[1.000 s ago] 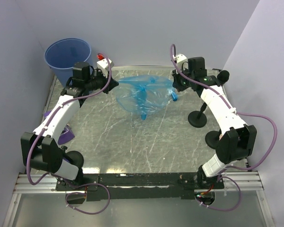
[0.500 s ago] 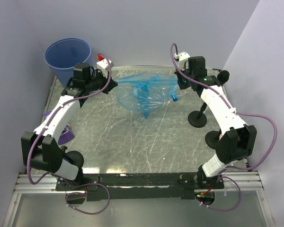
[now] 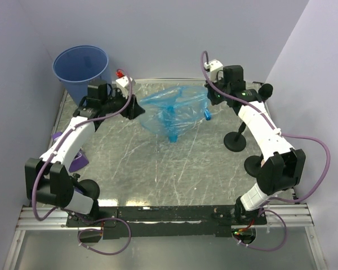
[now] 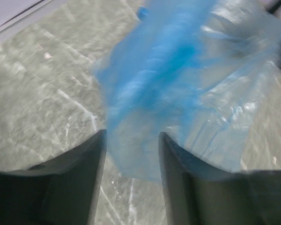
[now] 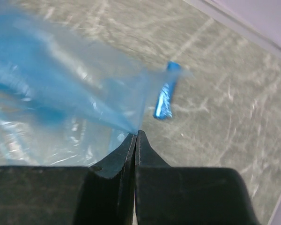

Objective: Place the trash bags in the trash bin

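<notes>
A crumpled translucent blue trash bag (image 3: pixel 174 109) hangs over the back middle of the table. My right gripper (image 3: pixel 210 97) is shut on its right corner, and in the right wrist view the film (image 5: pixel 61 93) runs out from the pinched tips of that gripper (image 5: pixel 136 133). My left gripper (image 3: pixel 137 107) stands open at the bag's left side. In the left wrist view the bag's lower edge (image 4: pixel 150 93) sags between its spread fingers (image 4: pixel 82 178), touching neither pad that I can see. The blue trash bin (image 3: pixel 80 67) stands upright in the far left corner, behind the left arm.
A small rolled blue strip (image 3: pixel 207 115) lies on the table under the right gripper, also showing in the right wrist view (image 5: pixel 164 98). A black round-footed stand (image 3: pixel 235 142) sits by the right arm. A purple object (image 3: pixel 76 160) lies beside the left arm. Lilac walls close in three sides.
My left gripper has opened and let go of the bag's left edge. The bag, stretched between both grippers before, now hangs from the right gripper alone, its left side slack.
</notes>
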### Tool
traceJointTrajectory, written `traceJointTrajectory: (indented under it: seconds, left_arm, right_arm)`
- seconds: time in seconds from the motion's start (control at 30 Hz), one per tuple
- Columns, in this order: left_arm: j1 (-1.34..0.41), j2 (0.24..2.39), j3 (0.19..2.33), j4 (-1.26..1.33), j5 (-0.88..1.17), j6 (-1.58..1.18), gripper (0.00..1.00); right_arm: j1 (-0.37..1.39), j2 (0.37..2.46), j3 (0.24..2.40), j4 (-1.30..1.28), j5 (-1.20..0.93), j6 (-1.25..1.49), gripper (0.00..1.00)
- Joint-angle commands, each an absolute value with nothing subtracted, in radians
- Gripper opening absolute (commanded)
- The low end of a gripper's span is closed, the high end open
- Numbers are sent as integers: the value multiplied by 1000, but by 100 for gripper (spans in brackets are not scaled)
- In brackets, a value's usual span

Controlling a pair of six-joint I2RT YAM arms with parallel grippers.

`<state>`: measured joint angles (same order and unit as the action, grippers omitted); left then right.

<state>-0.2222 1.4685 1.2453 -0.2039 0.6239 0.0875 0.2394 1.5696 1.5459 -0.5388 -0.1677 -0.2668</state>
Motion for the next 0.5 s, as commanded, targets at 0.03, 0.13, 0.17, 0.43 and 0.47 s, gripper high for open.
traceJointTrajectory:
  seconds: [0.03, 0.13, 0.17, 0.43, 0.47]
  left_arm:
    - [-227, 1341, 1218, -192, 841, 213, 81]
    - [-229, 1383, 1329, -341, 896, 366, 83]
    - [-229, 1416, 1389, -415, 922, 406, 84]
    - [-216, 1634, 1773, -769, 1045, 581, 87]
    - [-210, 1646, 1785, -762, 1049, 578, 86]
  right_arm:
    - [317, 1522, 1609, -531, -403, -435, 0]
    - [356, 1508, 1600, -543, -474, -543, 0]
    - [363, 1491, 1580, -529, -486, -570, 0]
    - [411, 1385, 1477, -411, -567, -862, 0]
    - [411, 1373, 1468, -404, -592, -914, 0]
